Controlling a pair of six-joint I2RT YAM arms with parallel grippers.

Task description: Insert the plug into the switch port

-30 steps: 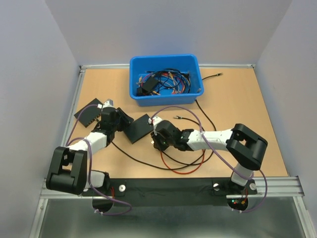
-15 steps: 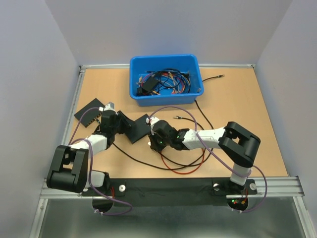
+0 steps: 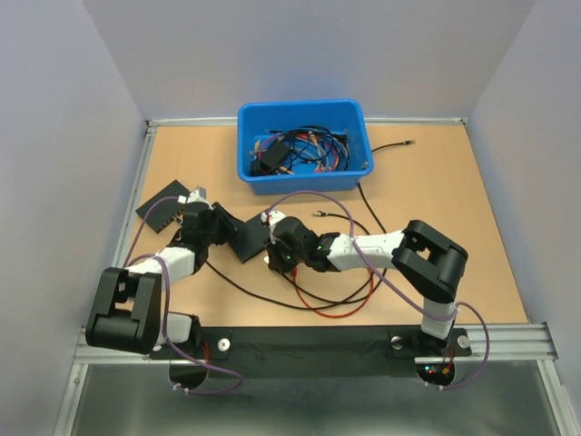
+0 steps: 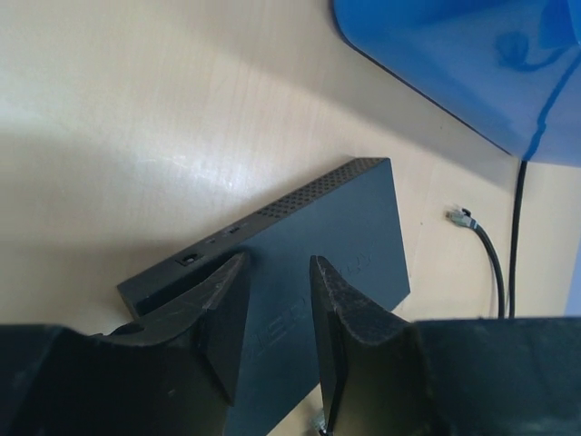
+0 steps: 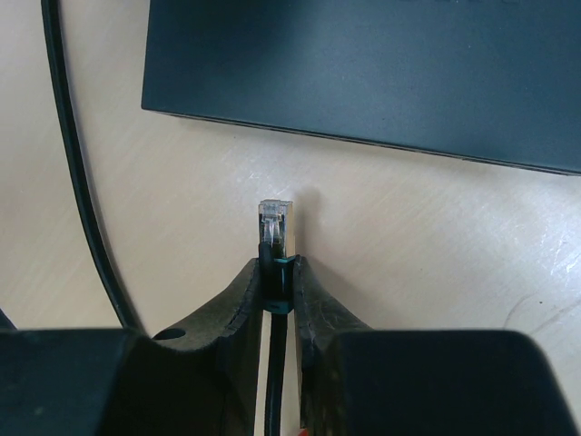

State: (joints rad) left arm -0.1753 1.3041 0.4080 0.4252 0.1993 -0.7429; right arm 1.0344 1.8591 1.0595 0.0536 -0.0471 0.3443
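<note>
The switch (image 3: 252, 238) is a flat black box on the table, and its dark side fills the top of the right wrist view (image 5: 363, 73). My left gripper (image 4: 279, 263) stands open, its fingertips spread over the switch's top (image 4: 363, 227) near the vented edge. My right gripper (image 5: 277, 263) is shut on a clear connector (image 5: 275, 218) with a dark teal-edged boot on a black cable. That connector points at the switch's side, a short gap away. In the top view the right gripper (image 3: 272, 256) sits just right of the switch. A thin red cable (image 3: 320, 309) loops near the right arm. The plug with the red boot is hidden.
A blue bin (image 3: 305, 145) of tangled cables stands at the back. A second black box with a row of ports (image 3: 162, 207) lies at the far left. Black cables (image 3: 238, 282) cross the table, and one loose connector (image 4: 461, 218) lies beyond the switch.
My right gripper has moved left with its connector, closer to the switch. The left gripper's fingers have narrowed slightly over the switch.
</note>
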